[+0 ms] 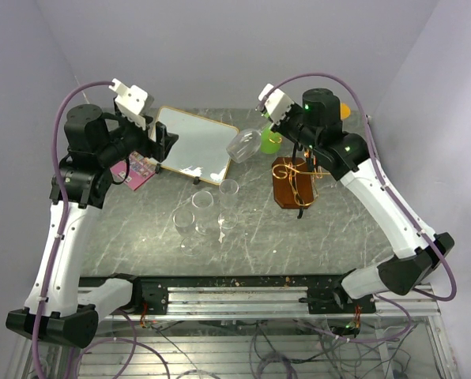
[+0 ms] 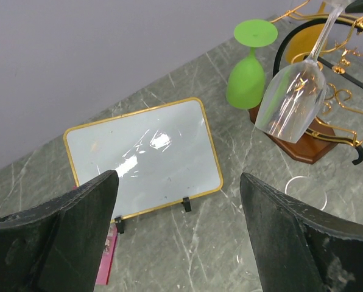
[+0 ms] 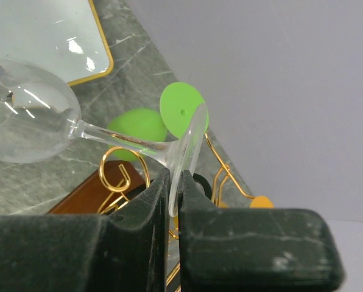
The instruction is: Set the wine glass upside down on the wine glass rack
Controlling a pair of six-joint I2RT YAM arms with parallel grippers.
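A clear wine glass hangs in the air, bowl tilted down to the left, beside the top of the wine glass rack. The rack is gold wire with curled arms on a dark brown wooden base. My right gripper is shut on the edge of the glass's foot, just above the rack's curled wires. The glass also shows in the left wrist view, in front of the rack. My left gripper is open and empty, raised over the table at the left.
A gold-framed white board leans at the back centre. A green wine glass hangs upside down from the rack. Other clear glasses stand on the marble table in the middle. A pink item lies left. An orange object sits at the back right.
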